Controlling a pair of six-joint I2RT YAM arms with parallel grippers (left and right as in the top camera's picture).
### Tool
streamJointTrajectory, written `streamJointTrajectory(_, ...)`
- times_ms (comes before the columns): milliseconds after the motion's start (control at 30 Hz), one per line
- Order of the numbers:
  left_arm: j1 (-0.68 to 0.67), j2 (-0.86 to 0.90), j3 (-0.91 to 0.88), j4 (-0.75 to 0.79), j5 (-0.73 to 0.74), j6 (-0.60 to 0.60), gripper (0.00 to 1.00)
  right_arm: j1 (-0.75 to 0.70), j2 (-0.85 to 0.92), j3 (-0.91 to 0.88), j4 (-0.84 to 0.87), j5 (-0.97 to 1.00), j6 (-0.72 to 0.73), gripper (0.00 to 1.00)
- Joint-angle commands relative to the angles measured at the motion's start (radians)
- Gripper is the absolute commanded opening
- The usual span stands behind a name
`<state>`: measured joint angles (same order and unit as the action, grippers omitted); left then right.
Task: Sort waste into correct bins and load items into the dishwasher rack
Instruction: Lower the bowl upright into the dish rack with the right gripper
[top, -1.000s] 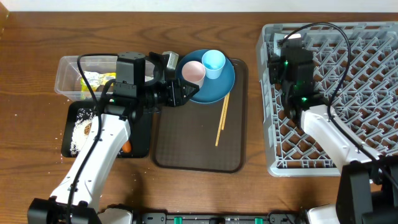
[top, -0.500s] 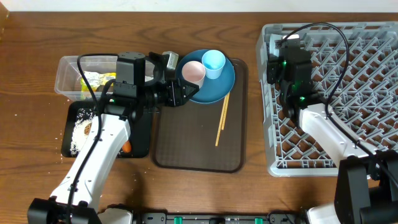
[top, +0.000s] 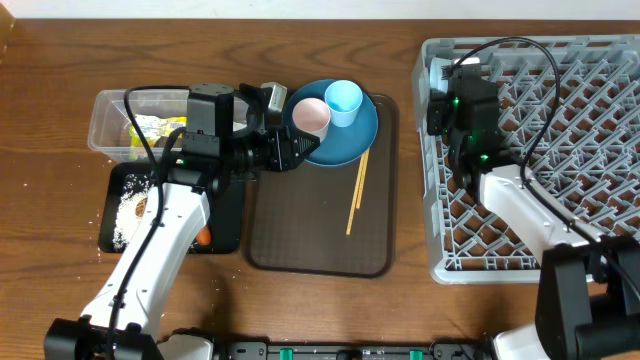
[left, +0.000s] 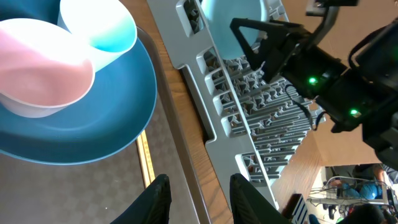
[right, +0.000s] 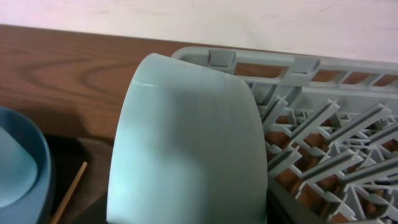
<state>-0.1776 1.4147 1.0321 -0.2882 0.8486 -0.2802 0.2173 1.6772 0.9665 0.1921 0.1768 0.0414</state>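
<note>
My right gripper (left: 249, 34) is shut on the white bowl with the light blue outside (right: 186, 149), held over the far-left corner of the grey dishwasher rack (top: 580, 150). The bowl fills the right wrist view and hides the jaws. The blue plate (top: 350, 140) sits on the brown serving tray (top: 310, 240) with the pink cup (top: 310, 115) and the light blue cup (top: 343, 100) on it. Wooden chopsticks (top: 357, 190) lie beside the plate. My left gripper (top: 295, 150) hovers open at the plate's left edge, with nothing between its fingers.
A clear tub (top: 108, 110) at the left holds a yellow-green wrapper (top: 150, 128). In front of it, the black tray (top: 228, 215) holds white rice (top: 130, 205), and an orange carrot stick (top: 204, 237) shows by my left arm. Rice grains are scattered in the black tray.
The right arm with the bowl has edged slightly left over the rack's corner. The left arm has not moved.
</note>
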Motion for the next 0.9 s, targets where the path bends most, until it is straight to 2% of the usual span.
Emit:
streamJointTrajectory(0,0.004,-0.012,0.013,-0.002,-0.009,0.024,0.32,-0.008,0.029,0.021,0.006,-0.024,0.024,0.28)
streamJointTrajectory(500,0.004,-0.012,0.014,-0.003,-0.027,0.024,0.32,-0.015,0.031,0.021,0.075,0.01,0.002,0.29)
streamJointTrajectory(867,0.004,-0.012,0.013,-0.002,-0.027,0.024,0.32,-0.015,0.043,0.021,0.066,0.01,0.002,0.29)
